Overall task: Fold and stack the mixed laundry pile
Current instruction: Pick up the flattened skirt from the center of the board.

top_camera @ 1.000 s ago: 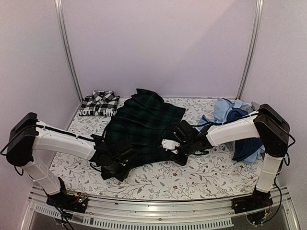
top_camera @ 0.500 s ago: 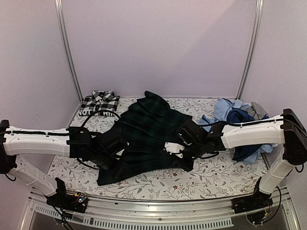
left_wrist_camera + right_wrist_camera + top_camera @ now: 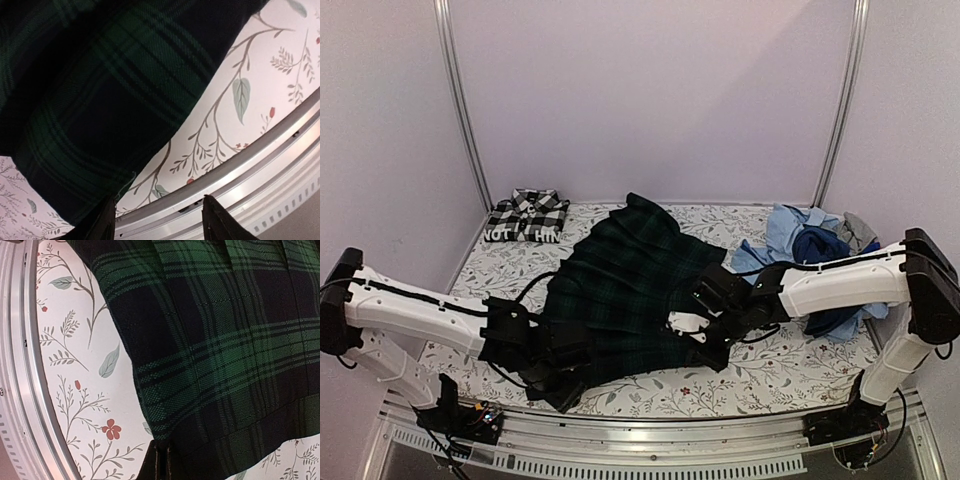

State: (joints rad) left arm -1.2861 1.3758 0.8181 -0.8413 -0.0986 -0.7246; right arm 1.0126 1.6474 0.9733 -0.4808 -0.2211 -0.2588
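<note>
The dark green-navy plaid garment point(image 3: 620, 285) lies spread across the middle of the floral table covering point(image 3: 775, 372). My right gripper point(image 3: 703, 333) is shut on its near right hem; in the right wrist view the closed fingertips point(image 3: 161, 460) pinch the plaid garment point(image 3: 215, 340). My left gripper point(image 3: 557, 385) sits low at the garment's near left corner. It is open in the left wrist view point(image 3: 160, 224), with only covering and rail between its fingers and the plaid garment point(image 3: 100, 100) just beside the left finger point(image 3: 100, 226). The rest of the laundry pile point(image 3: 815, 260), light blue, navy and grey, is heaped at the right.
A folded black-and-white checked shirt point(image 3: 527, 217) lies at the back left corner. The metal front rail point(image 3: 650, 440) runs just below both grippers and shows close in the wrist views, rail point(image 3: 260, 165) and rail point(image 3: 20, 365). Upright frame posts point(image 3: 460, 110) stand at the back.
My left gripper moved towards the near edge beside the garment's left corner and opened wider. The right gripper stayed shut on the hem, shifting slightly.
</note>
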